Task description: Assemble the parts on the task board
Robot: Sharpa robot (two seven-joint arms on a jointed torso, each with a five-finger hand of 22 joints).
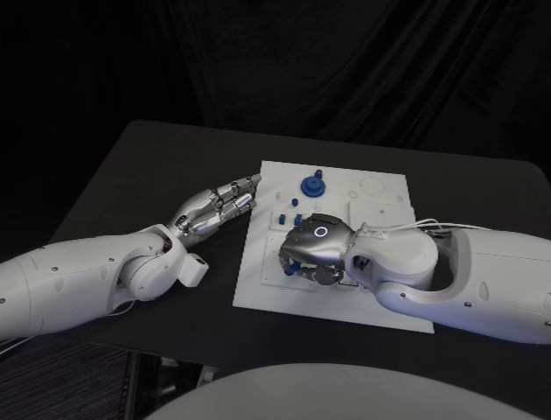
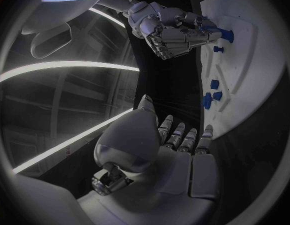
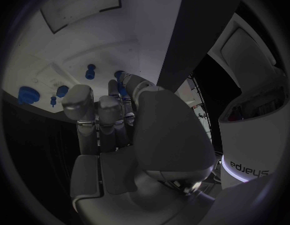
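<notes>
Fingers of the left hand (image 1: 219,208) lie straight and close together, pointing at the board's (image 1: 383,293) far left corner; their tips reach its left edge or just short of it — contact I cannot tell. That hand holds nothing. In the left wrist view the same fingers (image 2: 182,137) stretch side by side toward the board's edge.

Over the board's near left part sits the right hand (image 1: 311,249), palm down, its fingers curled under it. The left wrist view shows these fingers (image 2: 182,35) bent in against the plate with a blue part (image 2: 225,34) at their tips; whether they pinch it or only touch it I cannot tell. In the right wrist view the fingers (image 3: 98,112) point at the plate, a blue piece (image 3: 120,80) just past their tips.

On the board, a round blue knob (image 1: 312,185) stands near the far edge, left of the middle. Several small blue pegs (image 1: 293,216) stand between the knob and the right hand. A faint circle (image 1: 374,185) is marked on the far right part of the board.

The board lies in the middle of the black table (image 1: 137,166).
</notes>
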